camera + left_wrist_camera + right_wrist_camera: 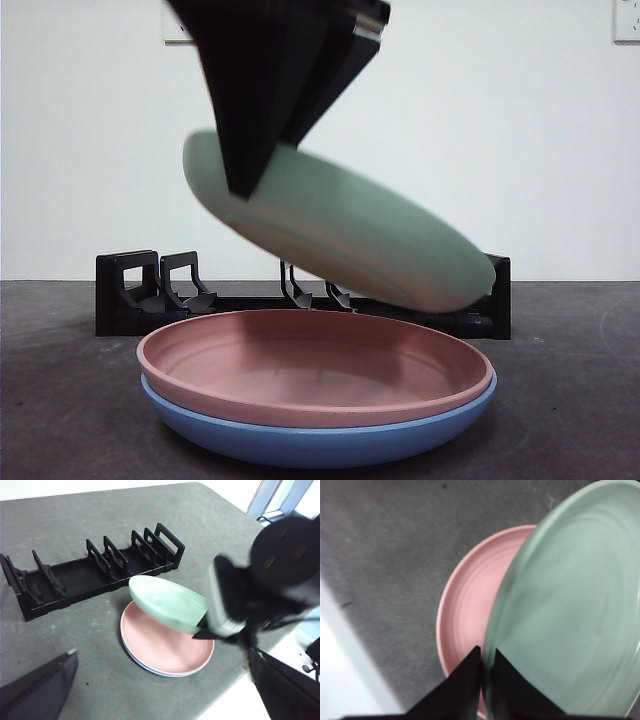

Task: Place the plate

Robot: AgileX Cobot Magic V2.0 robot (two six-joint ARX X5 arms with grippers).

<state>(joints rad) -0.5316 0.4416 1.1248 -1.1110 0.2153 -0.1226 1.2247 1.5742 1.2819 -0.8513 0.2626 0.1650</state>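
right gripper (482, 680) clamped on green plate (340, 225) rim, plate tilted in air above pink plate (310, 365) on blue plate (320, 440) | rack (95, 572) behind stack, slots bare | left gripper (160, 690) apart, idle | lift done, lowering onto pink plate left

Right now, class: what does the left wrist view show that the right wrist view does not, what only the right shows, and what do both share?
Only the left wrist view shows the black rack, the blue plate's edge under the pink one, and the right arm from outside. Only the right wrist view shows the right gripper jaws pinching the green plate's rim up close. Both show the tilted green plate above the pink plate on the grey table.
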